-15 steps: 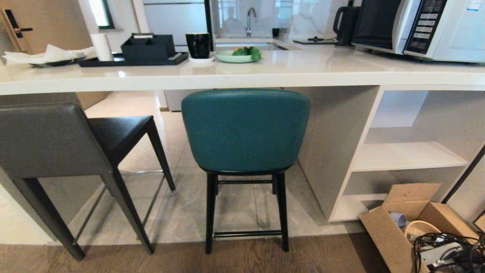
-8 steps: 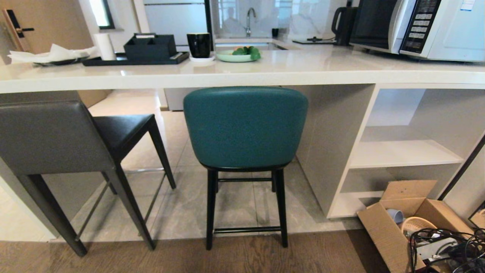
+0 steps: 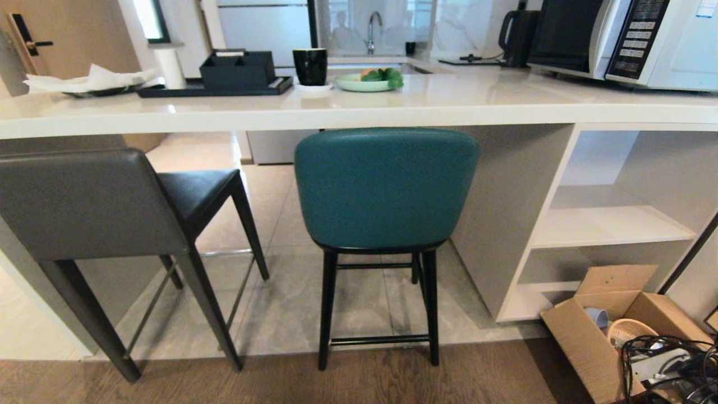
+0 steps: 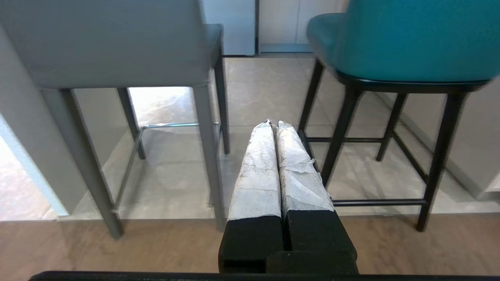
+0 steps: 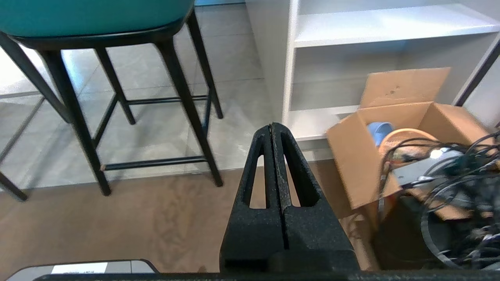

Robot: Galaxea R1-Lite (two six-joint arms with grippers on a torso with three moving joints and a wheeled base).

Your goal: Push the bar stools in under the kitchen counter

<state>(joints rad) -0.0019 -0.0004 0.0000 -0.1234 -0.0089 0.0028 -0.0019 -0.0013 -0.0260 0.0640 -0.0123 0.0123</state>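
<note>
Sitting open on the floor, cardboard box [image 3: 583,342] holding basket [image 3: 625,332], cables [image 3: 673,365], both end effectors closed, empty

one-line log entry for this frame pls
phase: approach | left gripper: shut, empty | right gripper: shut, empty | teal stool, grey stool: backs outside counter edge

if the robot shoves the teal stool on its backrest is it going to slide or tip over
The teal stool is tall on thin black legs, so a push high on its backrest probably tips it more than slides it. Its near feet stand about where the wood floor meets tile, which may catch. The padded back looks likely to give slightly.
</note>
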